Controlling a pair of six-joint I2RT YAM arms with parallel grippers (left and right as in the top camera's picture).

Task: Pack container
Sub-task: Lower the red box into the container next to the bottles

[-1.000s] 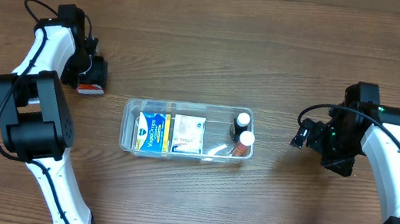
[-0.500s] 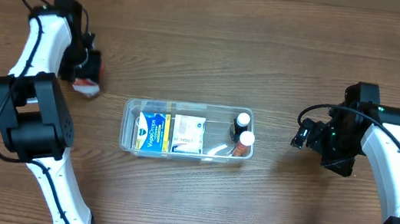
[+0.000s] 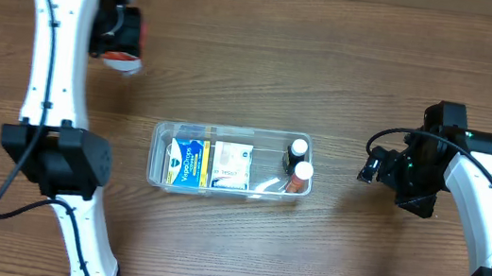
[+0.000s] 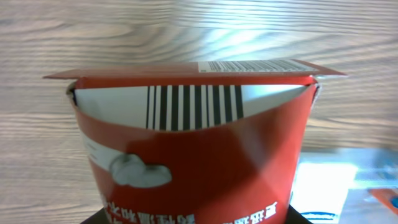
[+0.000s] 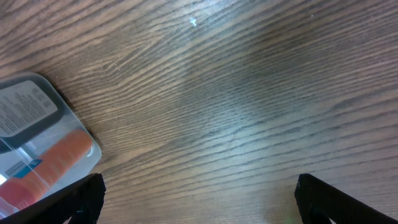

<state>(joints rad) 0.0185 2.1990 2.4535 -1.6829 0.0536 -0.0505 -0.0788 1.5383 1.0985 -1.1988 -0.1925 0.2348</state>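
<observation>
**Red box carried to the upper left**

The left gripper (image 3: 115,35), clamped on a red box (image 4: 199,162), now sits in the upper left of the overhead frame, farther up than half a second ago. The container (image 3: 233,131) lies unmoved mid-desk (image 3: 352,57), holding a blue box (image 3: 187,162), a white box (image 3: 231,165) and two bottles (image 3: 299,149). The right gripper (image 3: 369,166) hangs wide open at right, unchanged.

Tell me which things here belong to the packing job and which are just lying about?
Job: container; red box held in the left gripper; blue box, white box, two bottles inside.
Lying about: nothing visible; right gripper open, holding nothing.
</observation>
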